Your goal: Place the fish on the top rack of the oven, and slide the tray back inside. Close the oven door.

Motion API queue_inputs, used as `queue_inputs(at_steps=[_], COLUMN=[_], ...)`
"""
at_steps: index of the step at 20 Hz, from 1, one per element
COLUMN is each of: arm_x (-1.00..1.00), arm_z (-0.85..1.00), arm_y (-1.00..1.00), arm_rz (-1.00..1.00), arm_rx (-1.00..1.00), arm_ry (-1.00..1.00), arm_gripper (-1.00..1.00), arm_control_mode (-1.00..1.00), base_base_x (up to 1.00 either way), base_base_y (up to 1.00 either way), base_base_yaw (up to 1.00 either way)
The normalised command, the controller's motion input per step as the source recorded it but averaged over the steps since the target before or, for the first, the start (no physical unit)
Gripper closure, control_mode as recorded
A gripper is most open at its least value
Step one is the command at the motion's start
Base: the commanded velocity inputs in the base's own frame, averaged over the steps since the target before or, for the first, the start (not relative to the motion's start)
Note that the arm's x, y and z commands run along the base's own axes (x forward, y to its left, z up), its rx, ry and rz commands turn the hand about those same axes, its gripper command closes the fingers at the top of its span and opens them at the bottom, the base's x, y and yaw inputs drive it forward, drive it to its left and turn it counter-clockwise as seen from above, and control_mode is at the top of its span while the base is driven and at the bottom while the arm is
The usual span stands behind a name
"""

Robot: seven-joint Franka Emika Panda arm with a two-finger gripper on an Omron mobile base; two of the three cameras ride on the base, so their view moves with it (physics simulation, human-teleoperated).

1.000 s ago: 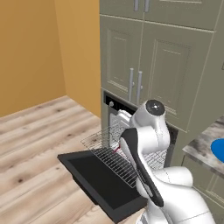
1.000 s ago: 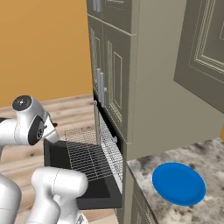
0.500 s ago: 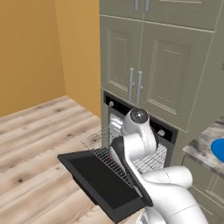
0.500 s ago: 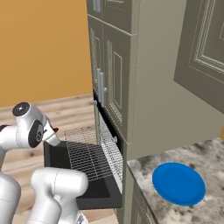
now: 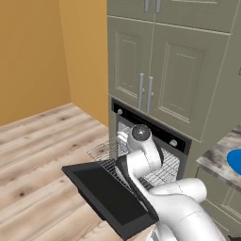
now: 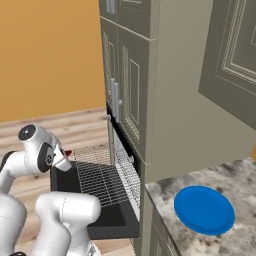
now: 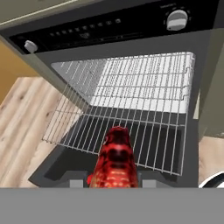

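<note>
My jaws grip the fish [image 7: 114, 159] above the pulled-out rack [image 7: 127, 118]; placing it, sliding the rack in and closing the door [image 5: 109, 196] remain.

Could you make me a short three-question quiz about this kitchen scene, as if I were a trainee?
1. True or false: the oven door is closed.
2. What is the hand holding? A) the round blue plate B) the red fish C) nothing
3. Fill in: the top rack is pulled ___ of the oven, over the door.

Key:
1. False. The door lies open and flat.
2. B. The hand is shut on the fish, seen in the hand view just above the rack's near edge.
3. Out. The rack sticks forward from the cavity and nothing lies on it yet.
</note>
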Motion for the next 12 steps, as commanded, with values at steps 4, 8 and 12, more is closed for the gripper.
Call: queue_inputs(at_steps=[4,8,12], arm_x=[0.29,0.38,0.36], arm_z=[-0.25,-0.18,-0.02], arm_y=[0.0,0.0,0.0], arm_rz=[-0.14,-0.17,-0.01], arm_rx=[0.0,0.0,0.0], arm_ry=[0.05,0.06,0.07], arm_gripper=[1.0,1.0,1.0], arm_control_mode=[-1.0,-1.0,-1.0], base_base_x=[0.0,0.0,0.0], base_base_y=[0.0,0.0,0.0], base_base_yaw=[0.0,0.0,0.0])
